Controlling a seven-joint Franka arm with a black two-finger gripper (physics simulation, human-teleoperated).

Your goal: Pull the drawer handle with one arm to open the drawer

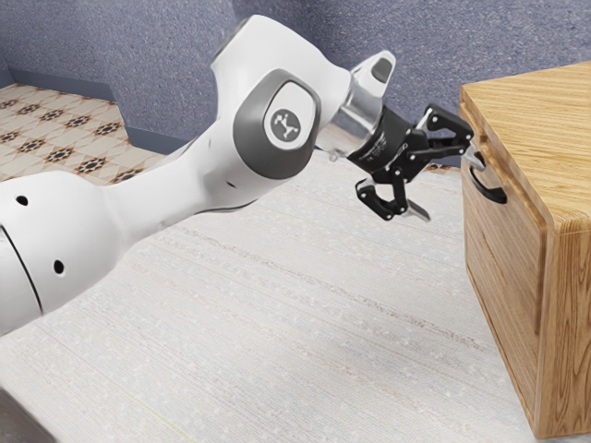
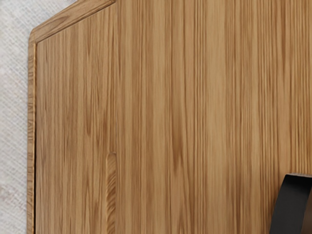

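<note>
The white arm (image 1: 185,185) reaches from nine o'clock in the exterior view toward a wooden cabinet (image 1: 545,111) that stands at three o'clock on the pale speckled worktop (image 1: 277,323). The black pincer (image 1: 448,183) is released, its two fingers spread wide and holding nothing. One finger points toward about two o'clock and ends right by the cabinet's upper front corner. The other hangs toward six o'clock, with its silvery tip clear of the wood.

The drawer handle (image 1: 487,187), a black curved loop, sits at three o'clock from the pincer, just beside the upper finger. I cannot tell whether that finger touches it. The handle is fixed high on the drawer front (image 1: 503,249), the cabinet face that is turned toward the arm. That face lies flush with the rest of the cabinet, so the drawer reads as closed.

At ten o'clock in the exterior view, beyond the worktop, there is a patterned tiled floor (image 1: 65,129) below a blue-grey wall (image 1: 138,46).

The wrist view looks straight at the drawer front (image 2: 219,122), its grain running in long streaks. A corner of the handle (image 2: 292,204) stands out from the wood, and a strip of worktop (image 2: 12,97) shows past the cabinet's edge on the side away from the handle.
</note>
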